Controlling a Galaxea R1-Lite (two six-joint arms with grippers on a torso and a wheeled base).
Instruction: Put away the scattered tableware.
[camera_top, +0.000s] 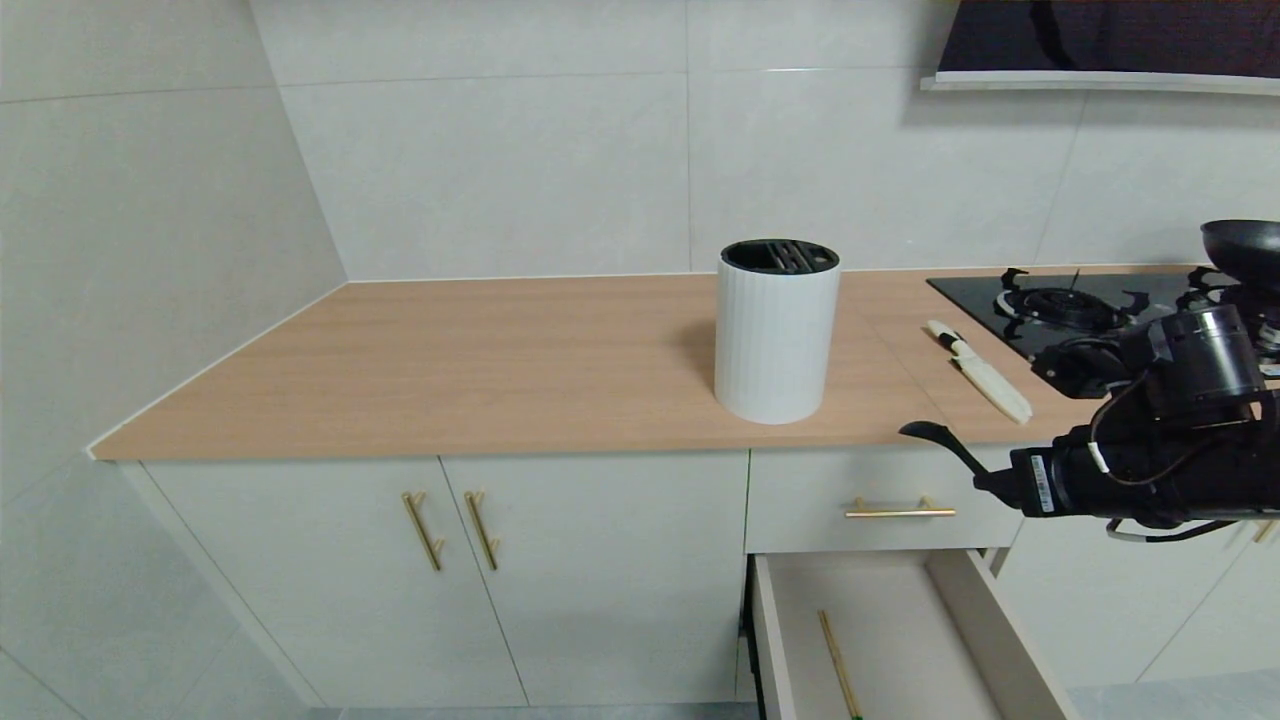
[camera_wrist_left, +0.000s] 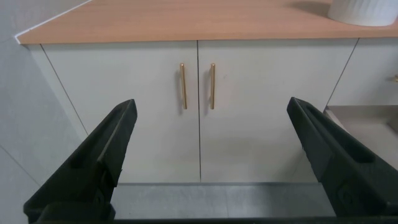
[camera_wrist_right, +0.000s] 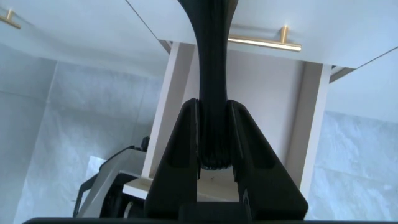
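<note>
My right gripper (camera_top: 995, 482) is shut on the handle of a black spoon (camera_top: 935, 437), held in front of the counter edge and above the open drawer (camera_top: 955, 605). In the right wrist view the spoon's handle (camera_wrist_right: 211, 50) runs out from between the closed fingers (camera_wrist_right: 183, 137), with the drawer (camera_wrist_right: 313, 124) beyond. A cream knife (camera_top: 985, 378) lies on the wooden counter (camera_top: 500, 360) near the hob. A white ribbed utensil holder (camera_top: 777, 340) with a black slotted top stands mid-counter. Chopsticks (camera_top: 838, 665) lie in the drawer. My left gripper (camera_wrist_left: 211, 109) is open, low, facing the cabinet doors.
A black gas hob (camera_top: 1070, 305) with a dark pan (camera_top: 1240, 240) sits at the counter's right end. Below the counter are white cabinet doors with gold handles (camera_top: 450, 528) and a closed upper drawer front (camera_top: 880, 495). A tiled wall closes in the left side.
</note>
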